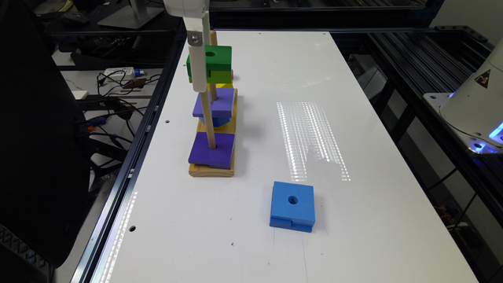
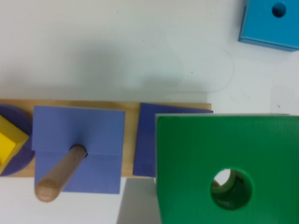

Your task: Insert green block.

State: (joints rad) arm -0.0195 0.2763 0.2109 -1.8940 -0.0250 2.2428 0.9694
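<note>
The green block hangs in the air above the wooden base, with my gripper shut on it. In the wrist view the block's dark green top and round hole sit over the end purple block. A sliver of tan shows through the hole; I cannot tell whether a peg has entered it. Another purple block sits on the middle peg. The front purple block has a long peg through it.
A blue square block with a hole lies on the white table, nearer the front. A yellow piece sits at the base's far end. The arm's base stands at the exterior view's right; cables and a dark chair are off the exterior view's left edge.
</note>
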